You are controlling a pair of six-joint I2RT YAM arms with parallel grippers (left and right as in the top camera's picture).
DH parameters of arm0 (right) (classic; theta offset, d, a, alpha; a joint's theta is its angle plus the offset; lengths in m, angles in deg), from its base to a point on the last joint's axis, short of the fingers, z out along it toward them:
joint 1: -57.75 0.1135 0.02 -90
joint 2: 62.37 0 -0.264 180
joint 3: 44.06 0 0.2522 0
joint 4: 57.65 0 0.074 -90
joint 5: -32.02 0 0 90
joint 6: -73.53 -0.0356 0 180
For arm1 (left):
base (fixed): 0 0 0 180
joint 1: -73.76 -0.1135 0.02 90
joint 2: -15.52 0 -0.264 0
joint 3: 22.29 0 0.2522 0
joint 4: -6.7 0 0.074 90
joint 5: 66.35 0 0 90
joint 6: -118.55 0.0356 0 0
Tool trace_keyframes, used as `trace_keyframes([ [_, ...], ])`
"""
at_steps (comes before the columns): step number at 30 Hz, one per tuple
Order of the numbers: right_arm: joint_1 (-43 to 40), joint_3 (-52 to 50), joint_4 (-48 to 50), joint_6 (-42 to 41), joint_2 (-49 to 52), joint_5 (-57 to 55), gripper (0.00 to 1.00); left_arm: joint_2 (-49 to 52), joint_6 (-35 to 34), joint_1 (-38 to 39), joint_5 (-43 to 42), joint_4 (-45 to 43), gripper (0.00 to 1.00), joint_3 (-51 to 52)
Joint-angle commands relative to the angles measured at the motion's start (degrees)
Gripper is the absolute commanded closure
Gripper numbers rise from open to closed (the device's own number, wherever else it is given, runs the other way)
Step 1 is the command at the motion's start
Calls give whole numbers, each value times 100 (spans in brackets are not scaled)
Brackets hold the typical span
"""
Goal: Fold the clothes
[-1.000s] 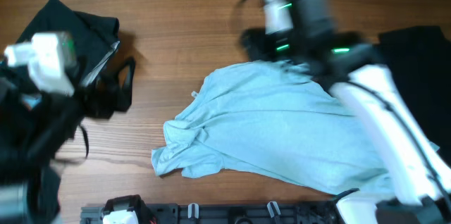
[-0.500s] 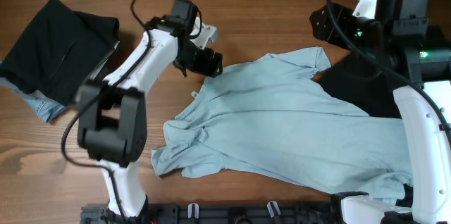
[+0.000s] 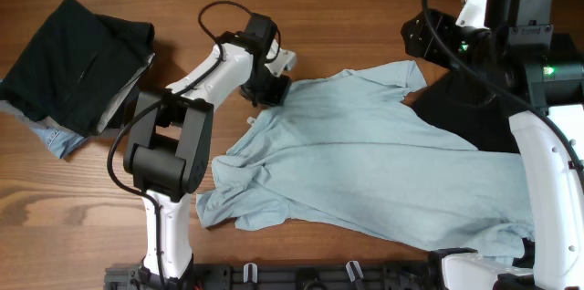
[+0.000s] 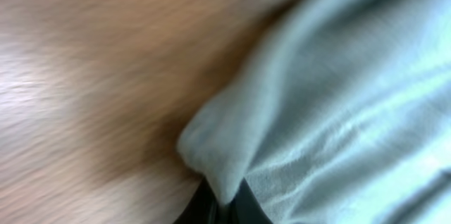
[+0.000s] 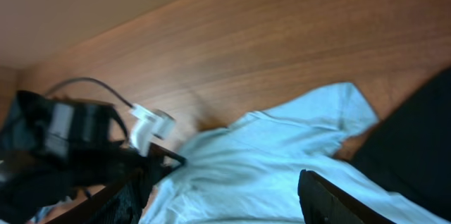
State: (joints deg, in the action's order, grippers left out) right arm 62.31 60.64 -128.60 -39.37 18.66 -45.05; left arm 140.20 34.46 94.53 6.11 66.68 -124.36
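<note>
The clothes lie on a wooden table. A pale light-blue T-shirt (image 3: 365, 162) is spread crumpled across the middle and right. My left gripper (image 3: 271, 88) sits at the shirt's upper-left edge. In the left wrist view, the left gripper (image 4: 225, 199) is shut on a pinched fold of the blue T-shirt (image 4: 352, 97). My right gripper (image 3: 415, 35) hangs above the shirt's far right corner. In the right wrist view, the right gripper (image 5: 225, 199) is open and holds nothing, with the T-shirt (image 5: 282, 160) well below it.
A black garment (image 3: 465, 117) lies partly under the shirt at the right. A pile of dark clothes (image 3: 78, 62) with a bit of blue denim (image 3: 55, 135) sits at the far left. A black rail (image 3: 274, 276) runs along the front edge.
My left arm swung in from the far left to the shirt's upper edge and its jaws closed on the fabric. My right arm moved to the back right.
</note>
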Motion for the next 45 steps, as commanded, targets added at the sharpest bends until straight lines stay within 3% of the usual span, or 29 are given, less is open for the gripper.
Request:
trace_keyframes([
  [1,-2,57,-140,24,13,-417,28,74,-669,-938,1432,24,96,-391],
  [5,-2,57,-424,28,101,-866,29,66,-841,-2356,1519,431,96,-1058],
  [7,-2,55,-678,33,358,-1189,30,55,-828,-2927,457,457,94,-1211],
  [10,-4,44,-726,37,966,-1451,39,55,-809,-3117,-160,498,62,-1222],
  [11,-4,44,-691,37,1366,-1451,59,28,-765,-3069,-160,590,54,-1222],
  [15,-197,44,-848,-330,2798,-1703,96,-490,-592,-2820,-216,748,45,-1222],
  [19,-879,44,-960,-402,3912,-1335,96,-1427,-595,-2485,-238,1051,42,-1222],
  [22,-1268,44,-881,-396,4424,-1145,96,-1867,-592,-2068,-236,1198,33,-1222],
  [23,-1419,44,-782,-363,4527,-1209,96,-1917,-592,-1891,-236,1220,25,-1222],
  [25,-1766,44,-505,-387,4603,-1266,96,-1926,-566,-1639,-236,1270,21,-1220],
  [31,-3834,114,101,-614,4590,-1421,96,-1926,-160,-1180,-192,1735,16,-1220],
  [32,-4124,212,118,-225,4535,-922,93,-1926,-114,-1161,-195,1799,16,-1220],
  [34,-4321,450,227,800,4242,179,70,-1926,-9,-1123,-195,1858,16,-1220],
  [35,-4295,496,291,1145,4006,688,58,-1926,-9,-1123,-195,1858,16,-1220],
  [36,-4232,496,319,1292,3786,1008,54,-1926,-9,-1123,-195,1856,16,-1220],
  [40,-2970,496,-426,1528,2999,1534,46,-1926,-11,-1123,-197,1899,16,-1220],
  [41,-2612,490,-656,1517,3025,1473,49,-1926,-11,-1123,-197,1910,16,-1220],
  [43,-1818,289,-1036,942,3108,831,71,-1926,-11,-1123,-197,1950,16,-1220],
  [45,-1054,-181,-1088,638,3136,503,79,-1926,-11,-1123,-197,2011,16,-1220],
])
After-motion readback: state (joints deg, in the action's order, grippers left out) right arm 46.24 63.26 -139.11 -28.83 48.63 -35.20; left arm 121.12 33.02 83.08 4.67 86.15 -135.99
